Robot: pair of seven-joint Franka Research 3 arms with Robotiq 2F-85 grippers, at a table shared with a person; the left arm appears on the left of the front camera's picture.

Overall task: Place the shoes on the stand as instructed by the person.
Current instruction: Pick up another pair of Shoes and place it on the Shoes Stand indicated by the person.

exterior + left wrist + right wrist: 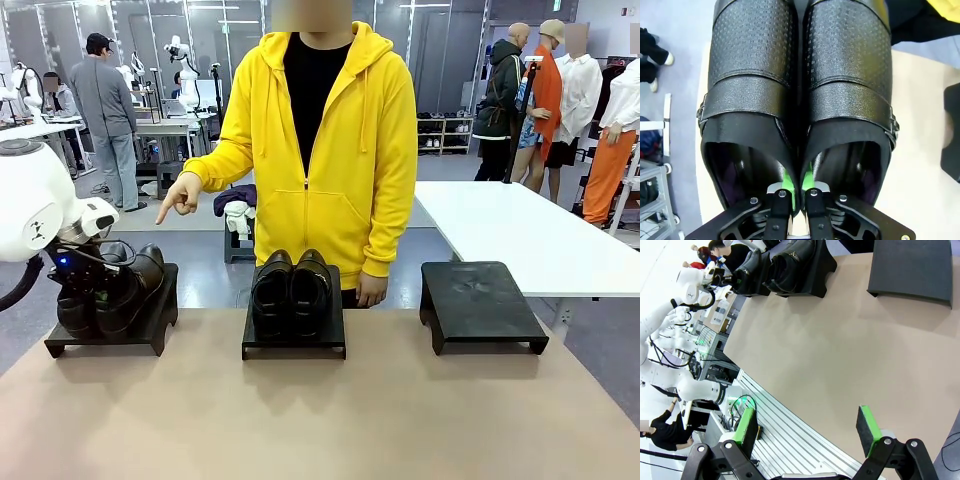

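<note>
Left gripper (796, 197) clamped on touching inner walls of shoes (800, 100), resting on left stand (110, 335) under person's pointing hand (180, 196). Right gripper (810, 432) wide open, empty. Risk on release: snagged pads tipping the pair off the stand edge

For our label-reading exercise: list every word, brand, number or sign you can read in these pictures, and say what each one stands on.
No text can be read in any view.
Shoes: embossed dot pattern, no brand mark visible.
Left arm: a small dark mark on the white casing, too small to read.
Stands and table: no print visible.
Background boxes: labels too blurred to read.
</note>
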